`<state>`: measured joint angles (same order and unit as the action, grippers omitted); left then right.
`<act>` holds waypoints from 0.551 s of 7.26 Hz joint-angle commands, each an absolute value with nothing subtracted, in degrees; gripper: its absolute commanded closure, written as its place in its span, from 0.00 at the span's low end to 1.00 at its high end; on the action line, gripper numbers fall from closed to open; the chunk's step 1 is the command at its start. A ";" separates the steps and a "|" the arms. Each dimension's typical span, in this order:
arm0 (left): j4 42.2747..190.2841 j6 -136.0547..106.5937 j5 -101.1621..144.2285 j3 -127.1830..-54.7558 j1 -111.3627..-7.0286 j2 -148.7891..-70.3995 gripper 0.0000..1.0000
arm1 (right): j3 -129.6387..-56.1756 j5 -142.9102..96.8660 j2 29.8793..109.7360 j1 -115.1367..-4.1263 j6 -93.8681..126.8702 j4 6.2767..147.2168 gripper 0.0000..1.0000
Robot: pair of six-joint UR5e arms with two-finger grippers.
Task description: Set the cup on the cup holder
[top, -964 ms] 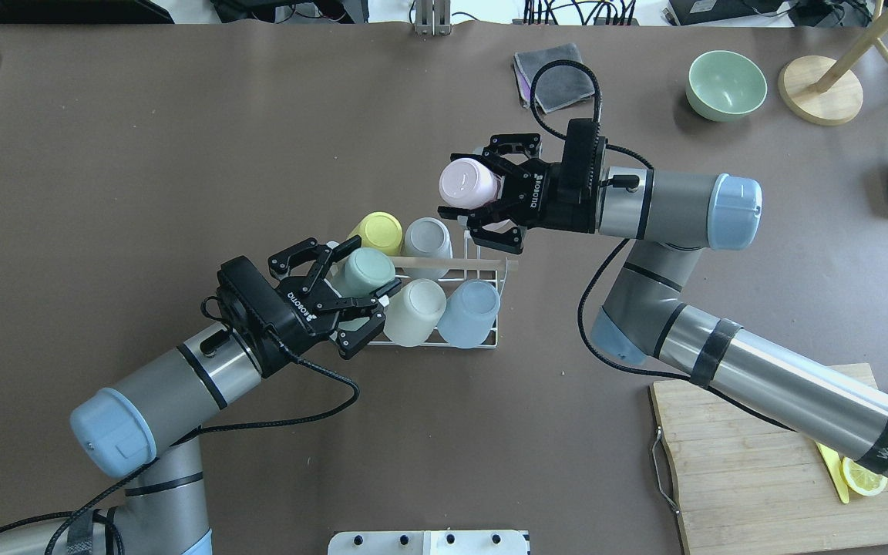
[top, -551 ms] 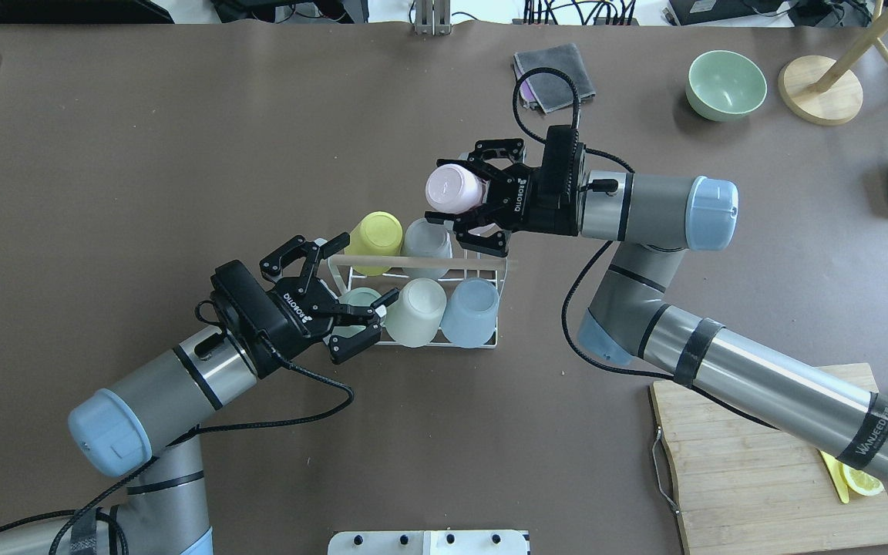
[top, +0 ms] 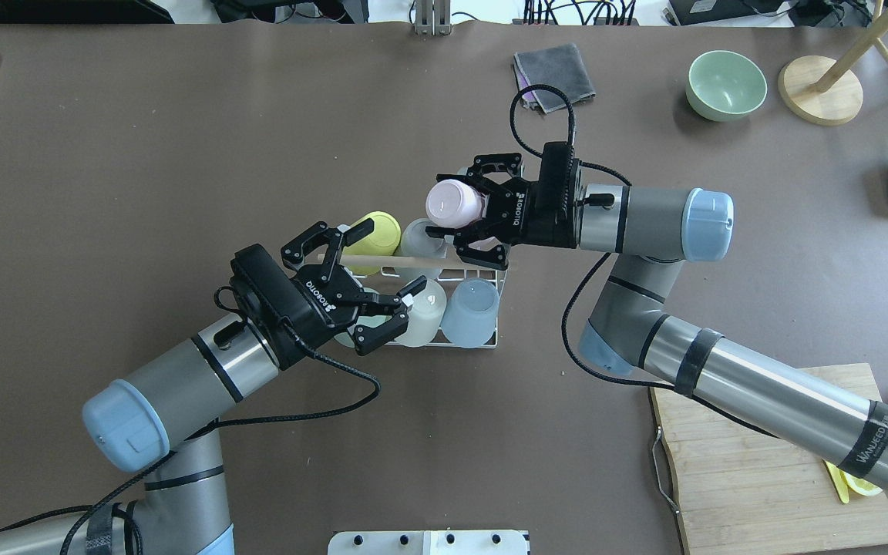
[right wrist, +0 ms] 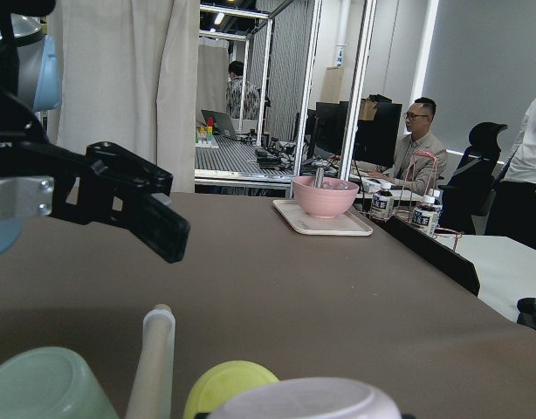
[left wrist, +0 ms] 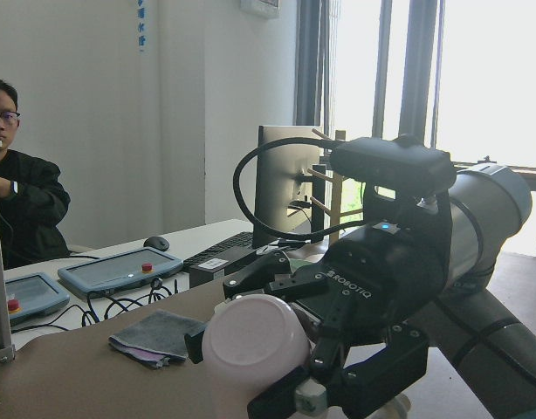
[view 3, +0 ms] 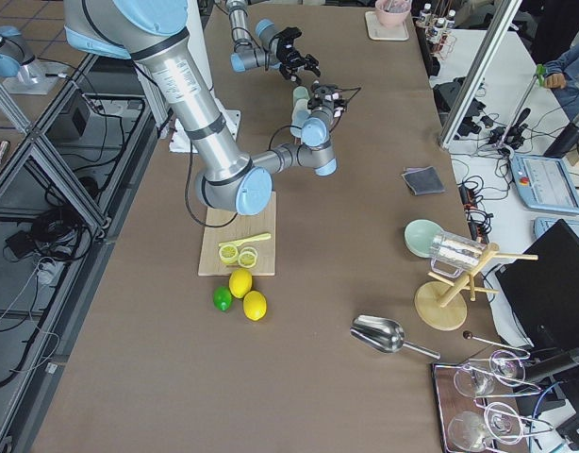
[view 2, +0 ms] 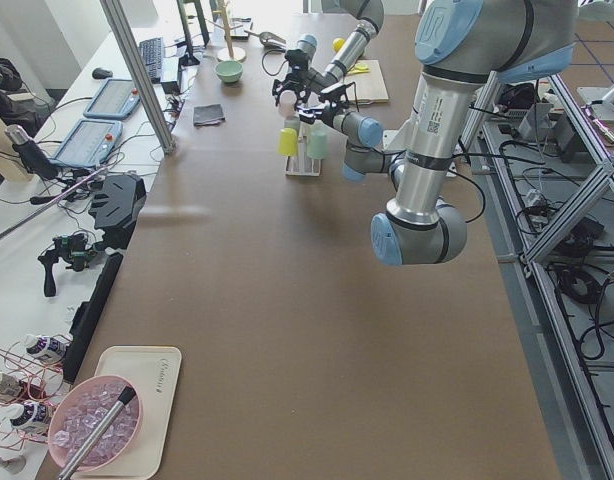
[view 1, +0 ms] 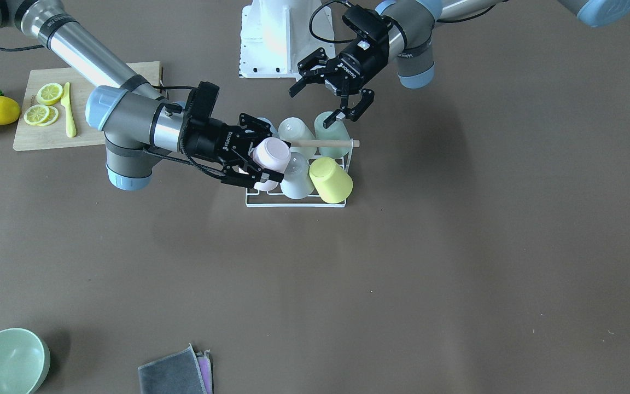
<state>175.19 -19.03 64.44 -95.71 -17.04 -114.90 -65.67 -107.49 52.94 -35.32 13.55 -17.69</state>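
Trouble likeliest at the rack, mid-desk. Nearest the desk's near edge: left gripper [top: 388,258], spread wide and empty, poised just above the wooden handle [top: 452,263] and the near row of the cup holder [top: 496,324]. A low sweep from there likely to clip a seated cup or drag the light wire frame sideways. Just beyond: right gripper [top: 465,210], clamped on the pink cup [top: 450,202], base up and tilted, above the rack's far-right corner, not yet seated. Possible miss of the prong through that tilt, a rim caught on the handle end, a knock against the grey-white cup [top: 418,239] alongside, or a release too high and a cup rolling toward the far edge. With 2 arms this close, a finger-to-finger bump too.

Holder contents: 5 cups upended on prongs. Mint cup [view 1: 330,130], cream cup [top: 425,312] and blue cup [top: 471,308] in the near row, yellow cup [top: 378,231] and grey-white cup in the far row. 1 place apparently free. Toward the far-right corner, green bowl [top: 725,83], empty.
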 commanded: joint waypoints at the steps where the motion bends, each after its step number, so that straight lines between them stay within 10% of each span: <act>1: 172.18 -19.25 64.51 -96.68 -18.28 -116.36 0.02 | -65.74 -107.58 53.52 -34.89 12.83 -17.75 1.00; 4: 161.61 -19.51 65.12 -106.39 -19.86 -116.89 0.02 | -65.66 -107.58 54.66 -34.89 12.92 -19.50 1.00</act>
<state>167.57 -19.37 64.82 -101.85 -19.12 -116.81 -65.76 -107.57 54.13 -34.95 12.93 -18.22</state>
